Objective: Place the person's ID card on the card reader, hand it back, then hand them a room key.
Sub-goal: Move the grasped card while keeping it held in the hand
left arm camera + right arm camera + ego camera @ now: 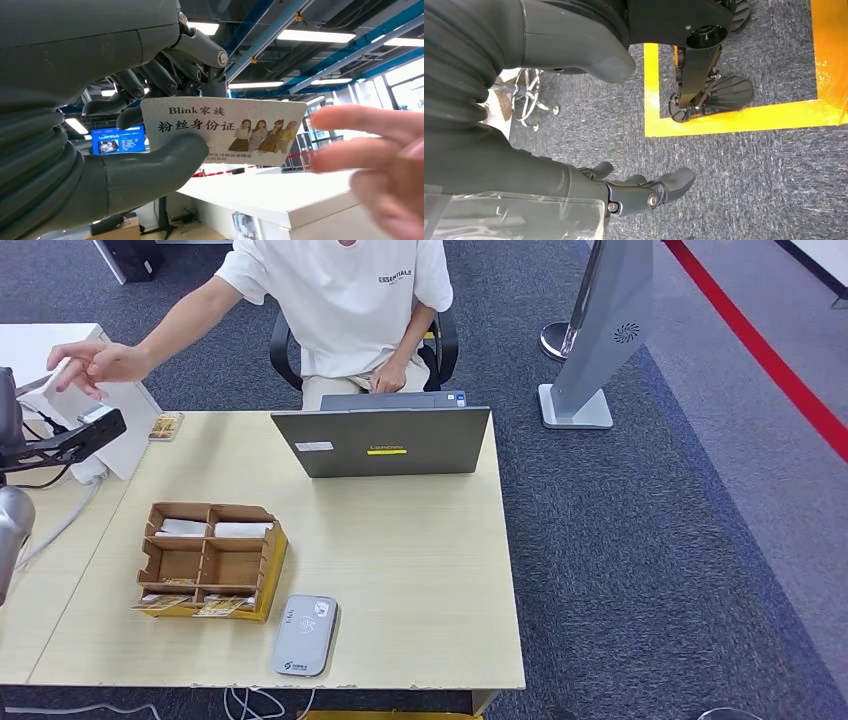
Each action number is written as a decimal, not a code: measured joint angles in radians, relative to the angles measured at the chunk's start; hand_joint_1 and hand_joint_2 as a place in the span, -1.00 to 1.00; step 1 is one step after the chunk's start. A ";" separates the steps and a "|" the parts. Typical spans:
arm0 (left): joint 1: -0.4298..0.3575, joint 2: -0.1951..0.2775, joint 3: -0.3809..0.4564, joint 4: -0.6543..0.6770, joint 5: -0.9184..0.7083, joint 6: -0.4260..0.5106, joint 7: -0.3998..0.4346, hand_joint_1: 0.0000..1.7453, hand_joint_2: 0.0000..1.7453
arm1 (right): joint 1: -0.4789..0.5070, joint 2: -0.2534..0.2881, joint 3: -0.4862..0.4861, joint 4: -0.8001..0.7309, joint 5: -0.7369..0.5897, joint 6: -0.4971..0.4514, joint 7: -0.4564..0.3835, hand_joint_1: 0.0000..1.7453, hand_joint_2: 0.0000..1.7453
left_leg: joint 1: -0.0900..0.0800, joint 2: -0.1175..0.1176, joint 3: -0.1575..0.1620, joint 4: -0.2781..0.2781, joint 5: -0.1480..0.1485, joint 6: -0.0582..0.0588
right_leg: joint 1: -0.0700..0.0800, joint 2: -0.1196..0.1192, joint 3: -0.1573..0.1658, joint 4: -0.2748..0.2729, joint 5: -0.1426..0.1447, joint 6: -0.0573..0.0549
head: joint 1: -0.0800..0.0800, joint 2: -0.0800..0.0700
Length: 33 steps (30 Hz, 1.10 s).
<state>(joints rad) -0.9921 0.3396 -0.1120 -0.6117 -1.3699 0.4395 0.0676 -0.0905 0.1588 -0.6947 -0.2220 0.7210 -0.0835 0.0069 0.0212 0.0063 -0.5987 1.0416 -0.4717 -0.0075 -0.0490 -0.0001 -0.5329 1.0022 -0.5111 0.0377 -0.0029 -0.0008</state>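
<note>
My left hand (85, 432) is raised at the table's far left. Between thumb (165, 162) and fingers it pinches the ID card (225, 131), a white card with printed text and a row of figures. The person's hand (95, 365) reaches toward it. In the left wrist view their blurred fingers (380, 150) are right at the card's free edge; I cannot tell if they touch it. The grey card reader (305, 635) lies near the table's front edge. A cardboard organizer (262, 570) beside it holds the room key cards (243, 530). My right hand (644, 190) hangs over the carpet, fingers apart, holding nothing.
The person sits behind a grey laptop (385, 440) at the table's far side. A small printed card (165, 425) lies at the back left of the table, next to a white box (125, 450). A grey kiosk stand (600, 330) is on the carpet to the right.
</note>
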 joint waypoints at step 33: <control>0.629 -0.147 -0.223 -0.990 0.036 0.004 -0.040 1.00 1.00 | 0.036 0.000 -0.045 0.002 -0.028 -0.032 -0.031 -1.00 1.00 | 0.000 0.003 -0.001 0.000 -0.001 0.000 | 0.000 0.002 -0.001 -0.002 0.001 0.001 | 0.001 0.000</control>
<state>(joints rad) -0.3632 0.1924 -0.3349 -1.6021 -1.3338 0.4430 0.0280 -0.0545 0.1583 -0.7394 -0.2197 0.6933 -0.1158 -0.0246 0.0212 0.0095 -0.5995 1.0411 -0.4731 -0.0075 -0.0491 0.0024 -0.5341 0.9998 -0.5102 0.0384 -0.0018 -0.0008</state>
